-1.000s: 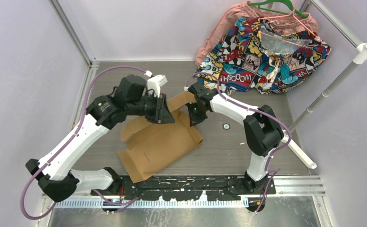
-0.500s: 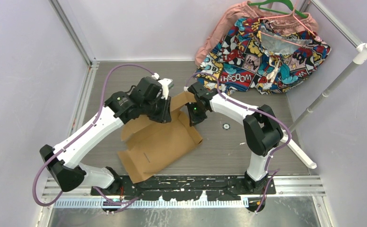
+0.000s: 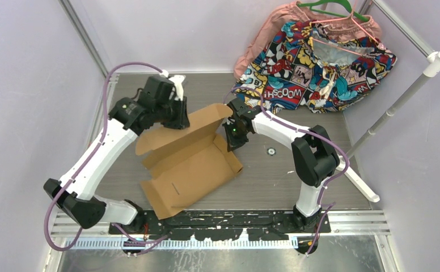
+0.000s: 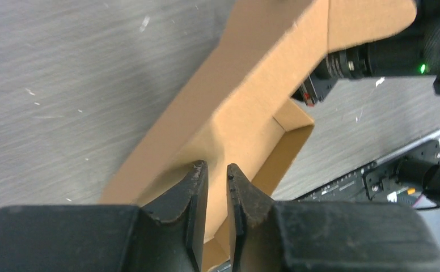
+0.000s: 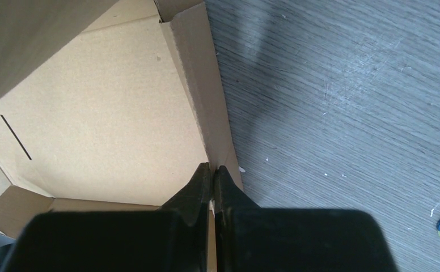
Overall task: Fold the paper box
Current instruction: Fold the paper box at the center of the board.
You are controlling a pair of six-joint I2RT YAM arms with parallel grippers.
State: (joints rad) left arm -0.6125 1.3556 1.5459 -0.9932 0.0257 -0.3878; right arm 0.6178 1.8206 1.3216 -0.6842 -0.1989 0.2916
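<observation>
On the table (image 3: 280, 178), right claw (image 5: 212, 168) pinches the paper box (image 3: 189, 170); left claw is opening above it.

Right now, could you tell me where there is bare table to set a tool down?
Bare: the patch between the paper box and the right arm, save a small round token. Crowded: the middle, and the far-right corner under the comic-print cloth.

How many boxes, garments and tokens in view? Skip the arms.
paper box: 1
garments: 2 (comic-print garment, pink garment)
token: 1
Total: 4
</observation>
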